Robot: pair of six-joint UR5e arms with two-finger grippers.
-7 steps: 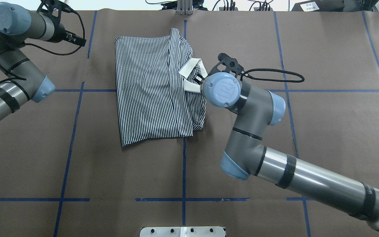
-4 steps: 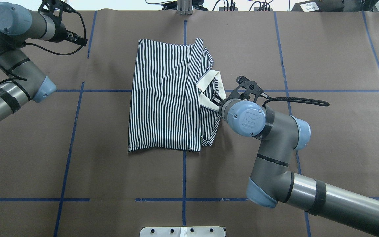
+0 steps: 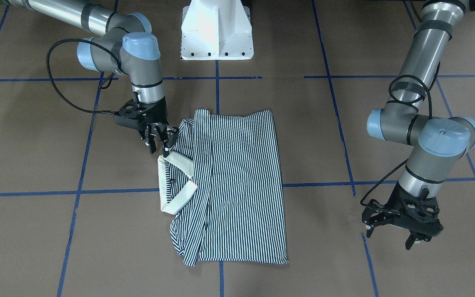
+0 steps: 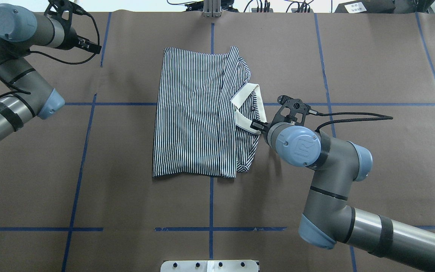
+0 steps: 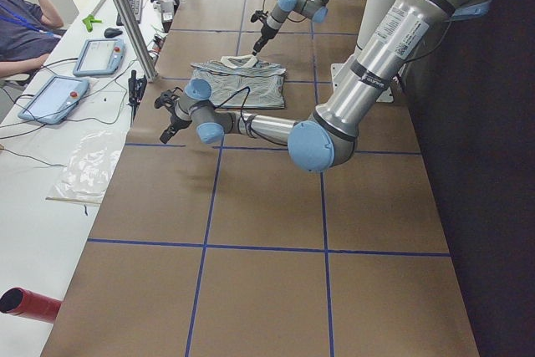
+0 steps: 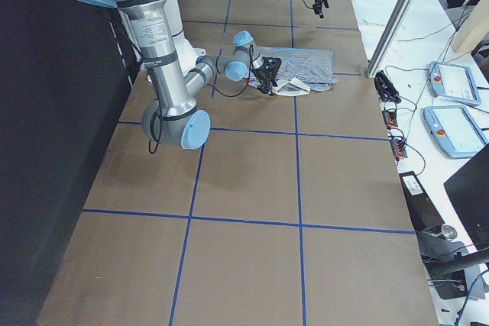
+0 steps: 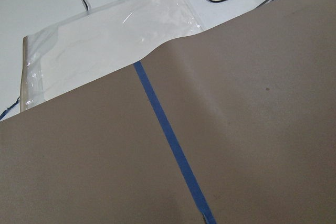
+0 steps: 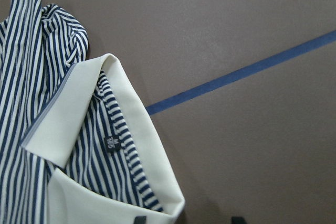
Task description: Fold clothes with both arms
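Note:
The striped polo shirt [image 4: 195, 113] lies folded lengthwise in the middle of the table; it also shows in the front view [image 3: 241, 185]. Its cream collar [image 4: 246, 98] sticks out on the robot's right side, and the right wrist view shows it close up [image 8: 63, 124] with a small neck label. My right gripper [image 4: 257, 125] sits low at the near end of the collar and is opening to let go of it [image 3: 161, 148]. My left gripper [image 3: 390, 241] is open and empty. It hovers over bare table far to the left of the shirt [image 4: 91, 45].
The table is covered in brown paper with blue tape grid lines [image 4: 210, 181]. The white pedestal base [image 3: 217, 29] stands at the robot's edge. A clear plastic bag [image 7: 105, 40] lies beyond the far table edge. Operator tablets [image 5: 52, 98] sit on the side bench.
My right gripper has dragged the shirt by its collar to the right and slightly toward the robot, slowing in the last half second. The left arm has barely moved.

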